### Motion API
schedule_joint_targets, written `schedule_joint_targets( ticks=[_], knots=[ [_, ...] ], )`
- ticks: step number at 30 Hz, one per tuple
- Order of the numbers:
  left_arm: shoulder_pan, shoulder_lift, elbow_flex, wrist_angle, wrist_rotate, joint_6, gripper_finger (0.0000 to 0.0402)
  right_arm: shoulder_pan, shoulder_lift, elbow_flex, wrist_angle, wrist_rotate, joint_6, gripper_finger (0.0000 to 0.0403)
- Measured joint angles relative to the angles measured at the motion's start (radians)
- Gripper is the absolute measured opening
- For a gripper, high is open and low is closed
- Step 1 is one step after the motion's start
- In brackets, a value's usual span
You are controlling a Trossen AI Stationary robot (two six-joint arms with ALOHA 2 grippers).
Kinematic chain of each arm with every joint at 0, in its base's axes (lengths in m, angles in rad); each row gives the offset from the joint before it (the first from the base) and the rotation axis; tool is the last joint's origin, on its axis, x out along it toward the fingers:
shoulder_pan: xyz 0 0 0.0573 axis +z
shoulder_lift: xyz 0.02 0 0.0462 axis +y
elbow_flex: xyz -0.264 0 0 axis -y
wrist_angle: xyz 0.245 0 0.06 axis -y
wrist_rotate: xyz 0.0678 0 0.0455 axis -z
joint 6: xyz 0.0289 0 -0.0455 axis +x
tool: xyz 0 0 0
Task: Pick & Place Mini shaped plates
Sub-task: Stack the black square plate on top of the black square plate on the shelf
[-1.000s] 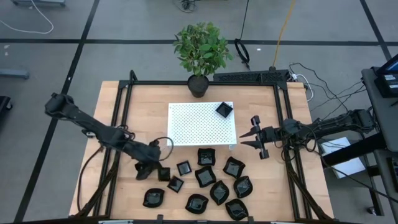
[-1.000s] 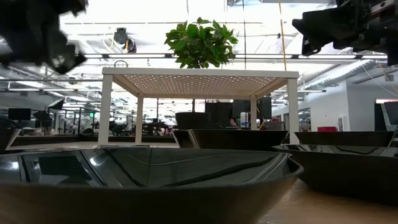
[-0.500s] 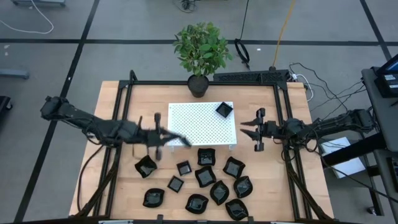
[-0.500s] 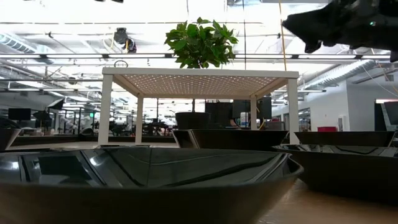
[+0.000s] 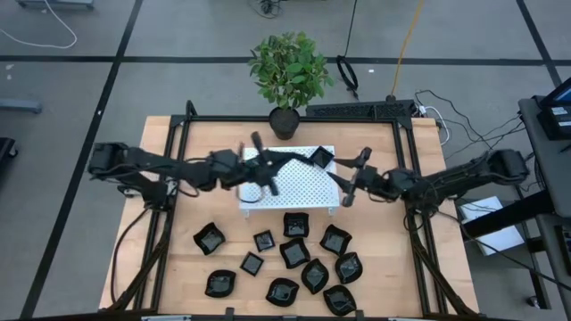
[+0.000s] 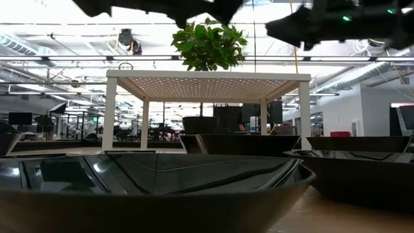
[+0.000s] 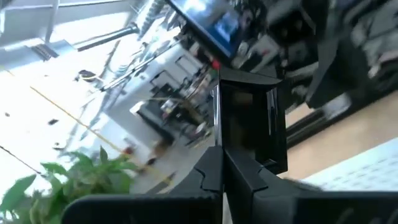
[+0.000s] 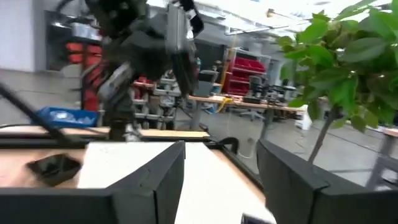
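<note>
Left claw point(image 5: 268, 163) over white platform point(image 5: 303, 187), pinching plate point(image 7: 249, 127); right claw point(image 5: 346, 183) spread beside platform.

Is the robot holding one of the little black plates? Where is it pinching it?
Yes. The left gripper pinches a square black plate by its edge, above the white platform. The right gripper is open, holding nothing.

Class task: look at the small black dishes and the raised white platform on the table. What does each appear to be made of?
Mini shaped plates: probably glazed ceramic or hard plastic, since their glossy black surfaces mirror the room in the low view. White perforated platform: likely painted metal or plastic, with a matte, thin, flat top carrying a regular grid of holes.
</note>
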Motion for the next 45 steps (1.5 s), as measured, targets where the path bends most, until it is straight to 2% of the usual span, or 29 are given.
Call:
schedule_joint_targets(
  ticks=[3,5,7,25,30,35,40,42,45],
  knots=[
    [-0.002,0.078,0.081,0.001,-0.092,0.121,0.0003,-0.001,0.072,0.059,0.03,0.071,0.024,0.0189],
    [-0.001,0.115,0.12,0.002,-0.155,0.179,0.0003,-0.002,0.104,0.082,0.06,0.067,0.026,0.0184],
    [0.001,0.138,0.145,0.002,-0.171,0.207,0.0002,-0.002,0.128,0.094,0.092,0.065,0.025,0.0178],
    [0.002,0.15,0.162,-0.013,-0.151,0.18,0.0009,-0.069,0.158,0.098,0.168,0.058,0.058,0.0129],
    [0.003,0.15,0.162,-0.019,-0.126,0.166,0.0004,-0.091,0.158,0.098,0.179,0.001,0.06,0.0113],
    [0.003,0.15,0.162,-0.02,-0.107,0.143,0.001,-0.105,0.158,0.098,0.168,-0.031,0.084,0.0077],
    [0.002,0.149,0.162,-0.02,-0.106,0.11,0.0004,-0.106,0.158,0.098,0.168,-0.046,0.055,0.0015],
    [-0.002,0.149,0.162,-0.015,-0.106,0.07,0.0013,-0.106,0.158,0.098,0.17,-0.044,0.042,0.0006],
    [-0.012,0.149,0.162,-0.016,-0.078,0.016,0.0059,-0.106,0.158,0.098,0.166,-0.044,0.04,0.0005]
  ],
)
